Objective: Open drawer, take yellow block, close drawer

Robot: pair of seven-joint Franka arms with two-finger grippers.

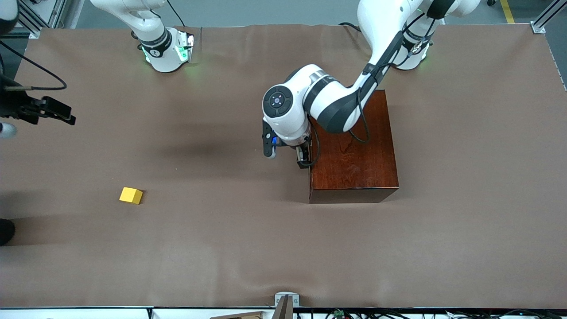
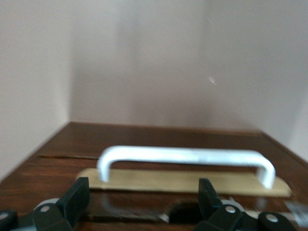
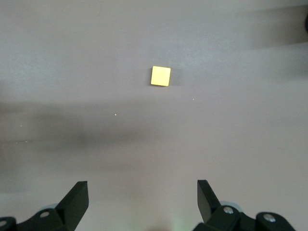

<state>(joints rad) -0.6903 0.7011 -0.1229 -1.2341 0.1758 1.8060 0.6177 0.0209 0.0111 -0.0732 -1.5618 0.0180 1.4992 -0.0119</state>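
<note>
The drawer [image 2: 187,180], shut in the wooden box [image 1: 354,150], looks stiff, best pulled by its handle [image 2: 185,158], facing the spread left gripper [image 2: 144,199]; the light yellow block [image 1: 131,195] lies toward the right arm's end, under the spread right gripper [image 3: 142,202].

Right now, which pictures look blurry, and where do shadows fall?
Left wrist view: soft all over, white handle smeared. Right wrist view: yellow block fairly crisp, dark shadow bands cross the cloth. Front view: sharp, with a glossy sheen on the wooden box.
</note>
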